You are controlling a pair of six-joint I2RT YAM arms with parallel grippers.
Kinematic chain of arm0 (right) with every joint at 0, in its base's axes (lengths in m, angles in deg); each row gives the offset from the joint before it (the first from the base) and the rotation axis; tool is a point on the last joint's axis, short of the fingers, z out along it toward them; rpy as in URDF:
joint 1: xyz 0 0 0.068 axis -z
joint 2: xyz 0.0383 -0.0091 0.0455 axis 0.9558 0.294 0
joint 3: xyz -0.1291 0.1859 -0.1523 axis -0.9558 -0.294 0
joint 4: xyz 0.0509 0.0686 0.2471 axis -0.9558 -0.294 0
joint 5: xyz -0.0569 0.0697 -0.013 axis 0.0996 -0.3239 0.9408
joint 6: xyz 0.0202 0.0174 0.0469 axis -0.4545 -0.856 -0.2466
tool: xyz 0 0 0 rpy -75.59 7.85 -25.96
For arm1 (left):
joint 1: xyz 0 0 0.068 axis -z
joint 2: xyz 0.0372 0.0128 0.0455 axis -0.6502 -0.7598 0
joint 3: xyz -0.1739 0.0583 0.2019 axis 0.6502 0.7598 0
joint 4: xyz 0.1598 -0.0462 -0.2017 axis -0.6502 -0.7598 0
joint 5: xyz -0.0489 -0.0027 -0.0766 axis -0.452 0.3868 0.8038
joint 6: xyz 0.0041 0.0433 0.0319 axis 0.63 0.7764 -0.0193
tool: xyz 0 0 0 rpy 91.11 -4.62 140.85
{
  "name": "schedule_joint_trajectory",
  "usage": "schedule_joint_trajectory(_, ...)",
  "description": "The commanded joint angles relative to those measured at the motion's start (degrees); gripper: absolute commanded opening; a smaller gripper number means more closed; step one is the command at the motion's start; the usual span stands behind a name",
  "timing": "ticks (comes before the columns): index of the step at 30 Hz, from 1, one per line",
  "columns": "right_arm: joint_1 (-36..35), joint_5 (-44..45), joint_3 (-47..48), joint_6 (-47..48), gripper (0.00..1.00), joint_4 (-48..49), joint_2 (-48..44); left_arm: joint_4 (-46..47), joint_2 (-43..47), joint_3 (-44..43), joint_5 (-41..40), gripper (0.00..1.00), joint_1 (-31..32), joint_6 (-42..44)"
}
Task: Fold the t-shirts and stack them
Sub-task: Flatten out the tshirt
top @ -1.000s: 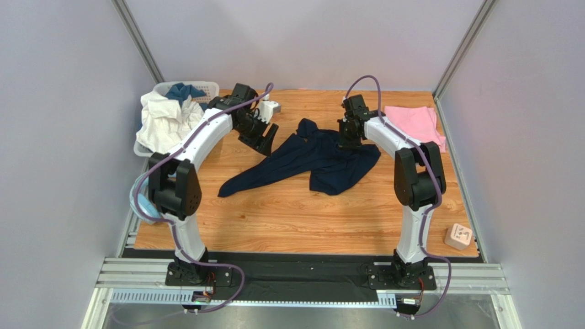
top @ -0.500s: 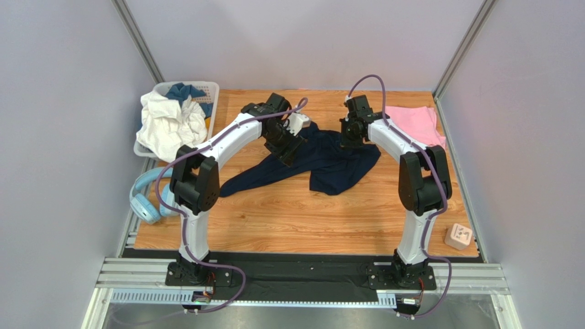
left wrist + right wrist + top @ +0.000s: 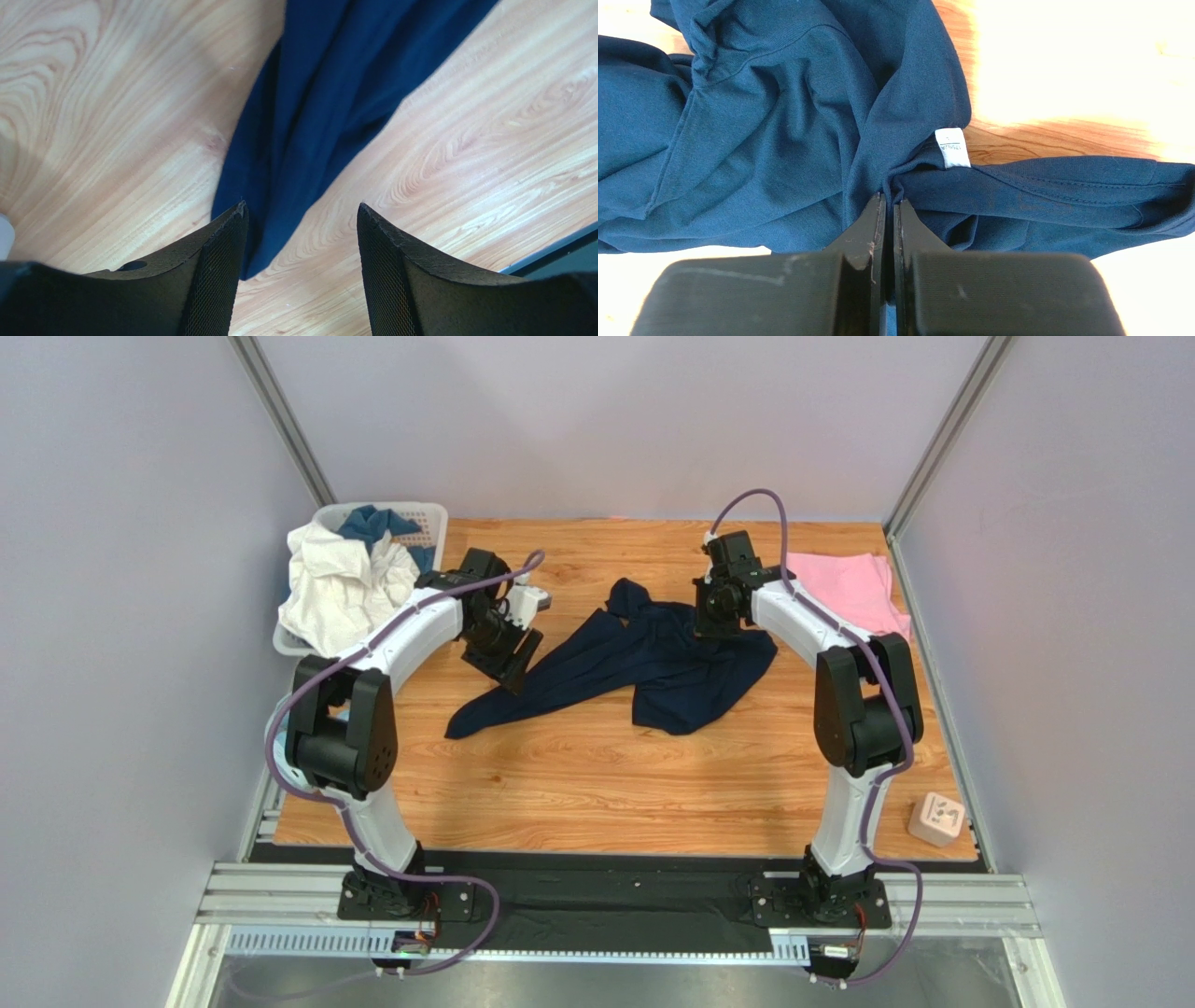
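While the right claw is pressed together on a fold of the navy t-shirt, just beside its white label, the left claw stands spread with nothing between its fingers, over the shirt's narrow tail end. The navy t-shirt lies crumpled on the middle of the tabletop. Its long axis runs diagonally, with the narrow tail pointing to the near left and the bulk to the far right, under the right claw. The pink t-shirt lies flat at the far right corner, apart from the navy one. The basket at the far left corner holds a white cloth, which spills over its rim, and a teal cloth.
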Motion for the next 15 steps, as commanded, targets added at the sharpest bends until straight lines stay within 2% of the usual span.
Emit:
schedule_joint_trajectory(1, -0.08, -1.00, 0.07, -0.16, 0.00, 2.36, -0.83, 2.88, 2.28, 2.24, -1.12, 0.66, 1.77, 2.63)
schedule_joint_trajectory(8, -0.08, -0.82, -0.02, -0.42, 0.00, 2.36, -1.09, 3.68, -4.83, -1.79, 0.72, 0.66, 2.38, 0.44)
schedule_joint_trajectory(15, 0.01, -1.70, -0.02, -0.95, 0.00, 2.53, -0.83, 1.75, -12.21, -15.22, 1.07, 0.68, 4.05, -0.97)
